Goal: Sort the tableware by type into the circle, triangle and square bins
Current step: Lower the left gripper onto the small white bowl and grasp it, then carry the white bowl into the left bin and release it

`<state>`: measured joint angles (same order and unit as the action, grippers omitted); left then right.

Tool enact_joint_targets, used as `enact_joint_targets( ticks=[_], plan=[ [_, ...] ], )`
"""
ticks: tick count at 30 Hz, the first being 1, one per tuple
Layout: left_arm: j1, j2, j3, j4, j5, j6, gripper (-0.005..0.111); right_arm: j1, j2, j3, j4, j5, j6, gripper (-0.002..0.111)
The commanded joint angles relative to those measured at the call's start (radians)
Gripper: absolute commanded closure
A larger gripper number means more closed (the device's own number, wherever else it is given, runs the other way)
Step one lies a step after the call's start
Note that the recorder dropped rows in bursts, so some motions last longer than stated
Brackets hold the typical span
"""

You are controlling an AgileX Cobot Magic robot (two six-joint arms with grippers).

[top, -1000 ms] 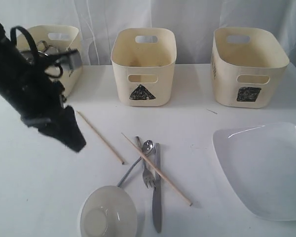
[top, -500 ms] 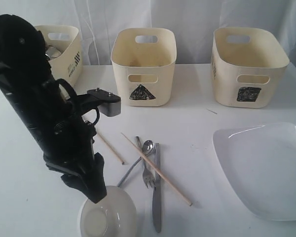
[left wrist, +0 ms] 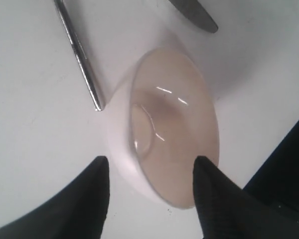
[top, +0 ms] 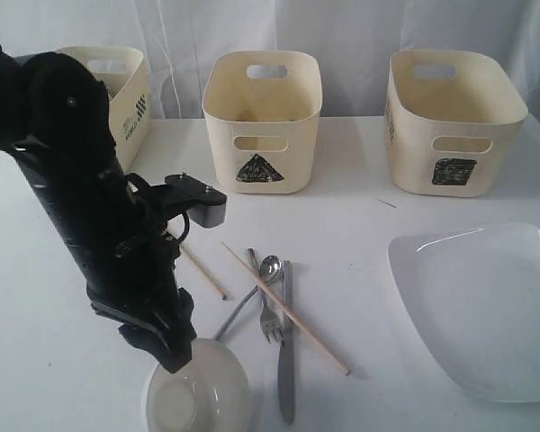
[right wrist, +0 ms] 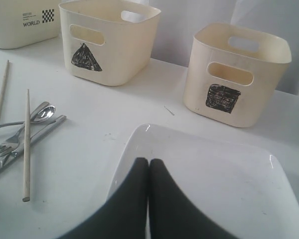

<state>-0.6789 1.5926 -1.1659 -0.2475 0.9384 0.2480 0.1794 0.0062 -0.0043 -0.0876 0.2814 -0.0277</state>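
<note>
The white table (top: 360, 225) carries everything. In the exterior view the three cream bins line its far edge with their marks facing the arms, so each can be told at a glance: the square bin (top: 454, 121) at 2 o'clock, the triangle bin (top: 263, 121) at 12, and a third bin (top: 117, 90) at 10, whose mark the left arm hides. The large white squarish plate (top: 486, 306) lies flat at 4 o'clock. The right gripper (right wrist: 148, 199) hangs over its near edge with fingers pressed together, probably parked out of the way; whether it touches the plate I cannot tell. At 7 o'clock the small white bowl (top: 198, 396) lies tipped on its side, and the left gripper (left wrist: 152, 164) hovers at its rim with fingers spread wide to either side, likely lining up a pinch on the wall. Near 6 o'clock lie the knife (top: 286, 351), two chopsticks (top: 288, 310), one crossing the cutlery, then the fork (top: 265, 310) and spoon (top: 252, 292).
</note>
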Motion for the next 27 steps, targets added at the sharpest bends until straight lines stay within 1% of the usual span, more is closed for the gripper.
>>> enact_joint_targets(
  ticks=[1, 5, 9, 13, 15, 17, 20, 22, 25, 27],
  plan=[
    [-0.061, 0.012, 0.006, -0.018, -0.019, -0.009, 0.051, -0.001, -0.006, 0.004, -0.005, -0.005, 0.006, 0.108],
    [-0.102, 0.042, 0.006, 0.028, -0.029, -0.037, 0.051, -0.001, -0.006, 0.004, -0.005, -0.005, 0.033, 0.108],
    [-0.102, 0.062, 0.006, 0.066, -0.027, -0.053, 0.051, -0.001, -0.006, 0.004, -0.005, -0.005, 0.033, 0.108],
    [-0.102, 0.073, 0.006, 0.138, -0.043, -0.082, 0.051, -0.001, -0.006, 0.004, -0.005, -0.005, 0.033, 0.108],
    [-0.102, 0.09, 0.006, 0.177, -0.049, -0.101, 0.054, -0.001, -0.006, 0.004, -0.005, -0.005, 0.033, 0.108],
    [-0.102, 0.114, 0.006, 0.219, -0.057, -0.13, 0.064, -0.001, -0.006, 0.004, -0.005, -0.005, 0.033, 0.108],
    [-0.102, 0.145, 0.006, 0.267, -0.07, -0.144, 0.088, -0.001, -0.006, 0.004, -0.005, -0.005, 0.033, 0.108],
    [-0.102, 0.155, 0.006, 0.289, -0.085, -0.141, 0.106, -0.001, -0.006, 0.004, -0.005, -0.005, 0.033, 0.108],
    [-0.102, 0.148, 0.001, 0.346, -0.098, -0.141, 0.107, -0.001, -0.006, 0.004, -0.005, -0.005, 0.033, 0.108],
    [-0.102, 0.135, -0.02, 0.396, -0.046, -0.143, 0.107, -0.001, -0.006, 0.004, -0.005, -0.005, 0.033, 0.108]
  ],
)
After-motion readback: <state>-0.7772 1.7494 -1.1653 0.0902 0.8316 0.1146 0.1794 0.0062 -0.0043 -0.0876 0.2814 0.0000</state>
